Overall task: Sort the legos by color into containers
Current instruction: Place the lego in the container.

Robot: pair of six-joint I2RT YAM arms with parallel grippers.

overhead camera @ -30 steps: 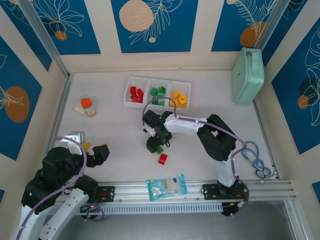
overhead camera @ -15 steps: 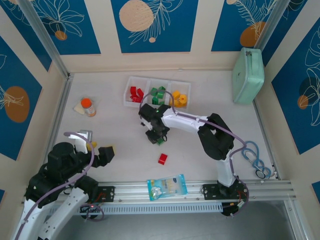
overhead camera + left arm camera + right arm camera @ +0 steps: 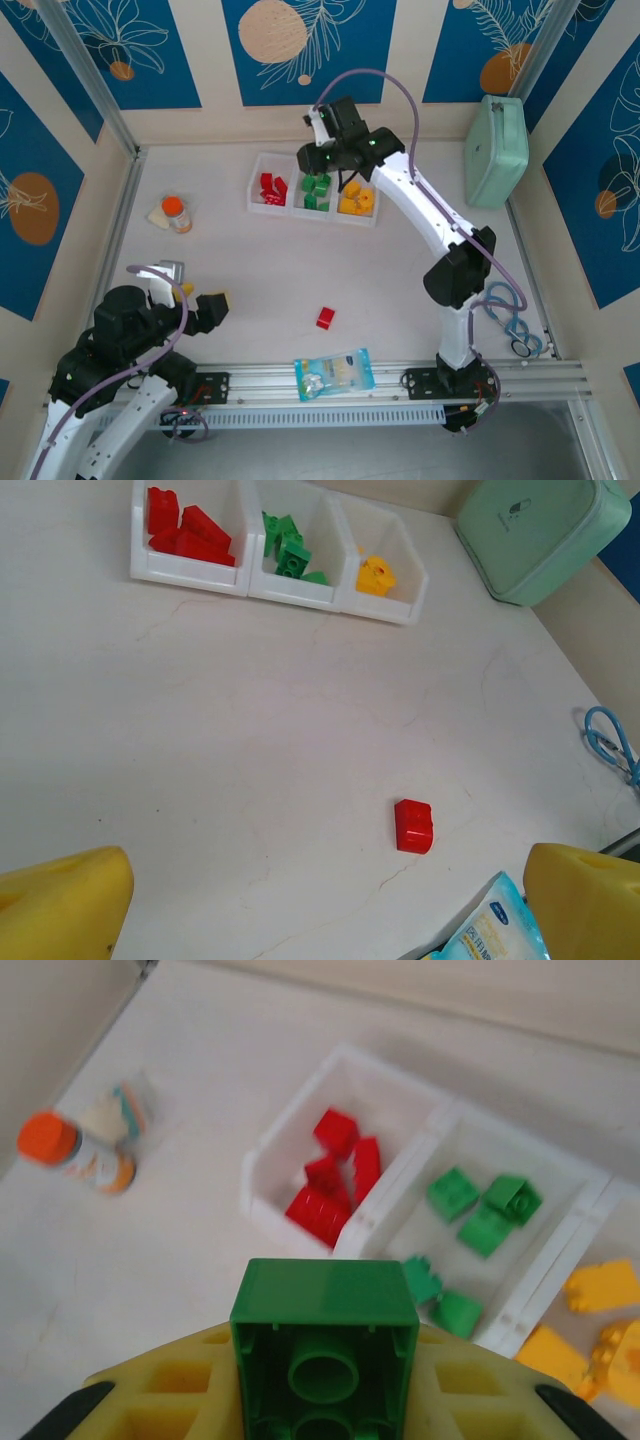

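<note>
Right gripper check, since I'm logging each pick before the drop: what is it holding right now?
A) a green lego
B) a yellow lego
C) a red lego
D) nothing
A: in the right wrist view a green lego sits clamped in the right gripper, with the yellow fingers on either side of it.
</note>
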